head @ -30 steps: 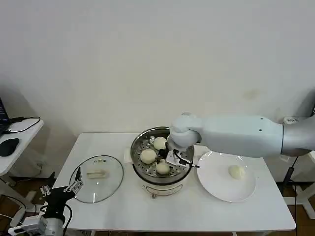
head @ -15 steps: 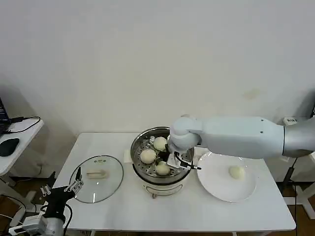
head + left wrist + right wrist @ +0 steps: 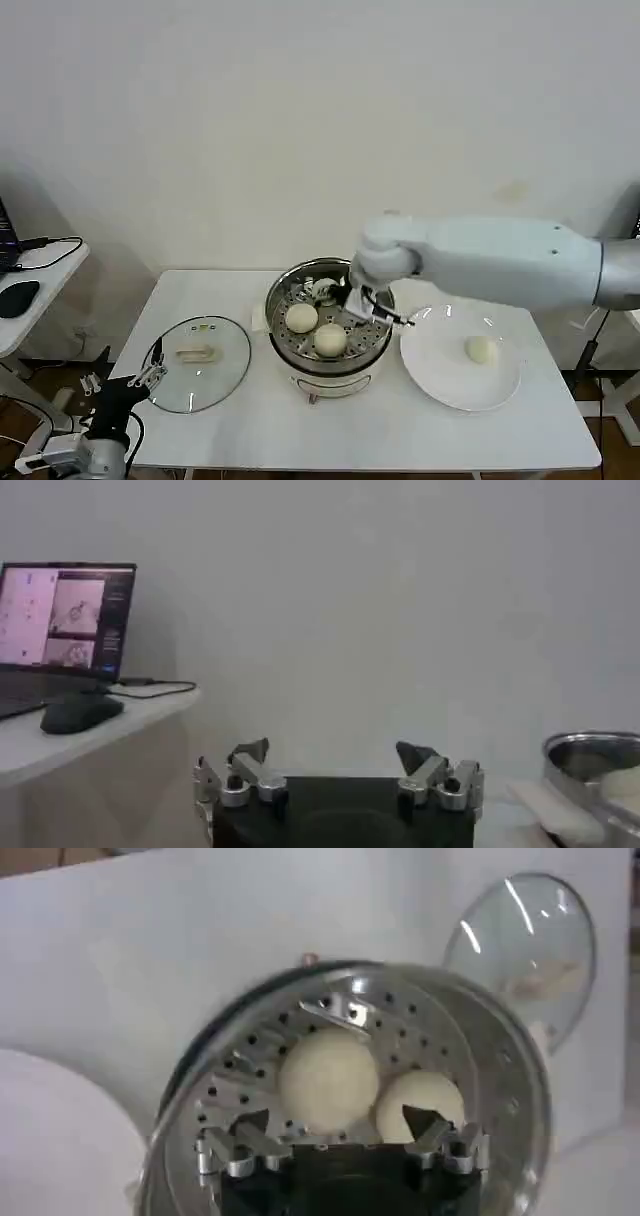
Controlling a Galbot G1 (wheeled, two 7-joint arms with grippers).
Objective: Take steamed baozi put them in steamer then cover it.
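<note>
The steamer (image 3: 288, 352) stands mid-table with three steamed baozi (image 3: 301, 318) (image 3: 329, 340) on its perforated tray. My right gripper (image 3: 366, 306) hovers open over the tray's back right and holds nothing; it partly hides the baozi at the back. In the right wrist view the right gripper (image 3: 335, 1120) sits just above two of the baozi (image 3: 328, 1080) (image 3: 420, 1103) inside the steamer (image 3: 505, 1083). Another baozi (image 3: 481, 349) lies on the white plate (image 3: 440, 385). The cover (image 3: 197, 350) rests flat on the table to the left. My left gripper (image 3: 128, 386) is parked open off the table's front left corner.
In the left wrist view the open left gripper (image 3: 333, 752) faces a side desk with a laptop (image 3: 65, 615) and mouse (image 3: 80, 712); the steamer's rim (image 3: 595, 755) shows far off. The cover (image 3: 530, 938) and the plate (image 3: 60, 1138) flank the steamer.
My right gripper has risen and drawn back from the front baozi, which stays on the tray. The left arm has barely moved.
</note>
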